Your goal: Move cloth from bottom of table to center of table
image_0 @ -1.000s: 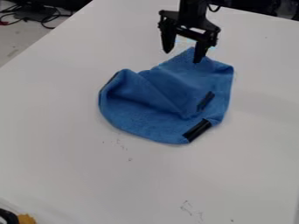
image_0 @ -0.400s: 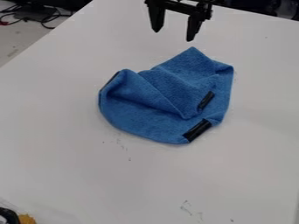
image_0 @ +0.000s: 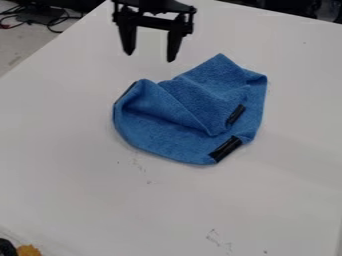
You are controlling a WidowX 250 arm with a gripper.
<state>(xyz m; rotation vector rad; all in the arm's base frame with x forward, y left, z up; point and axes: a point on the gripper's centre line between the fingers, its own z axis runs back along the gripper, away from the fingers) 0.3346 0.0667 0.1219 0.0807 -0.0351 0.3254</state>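
Note:
My gripper (image_0: 149, 56) hangs above the table in the upper left of the camera view, open, its two fingers apart with nothing between them. The blue cloth (image_0: 200, 107) lies crumpled and folded over on itself around the middle of the white table (image_0: 87, 175), below and to the right of the gripper, apart from it. Black strips mark the cloth's lower right part and its left edge.
A black and yellow object (image_0: 27, 250) is at the bottom left corner. Dark cables (image_0: 57, 20) lie beyond the table's slanting left edge. Dark items stand behind the table's far edge at the top right.
From just over the cloth's top corner, my gripper has gone up and away, then across to the left. The cloth has stayed where it was.

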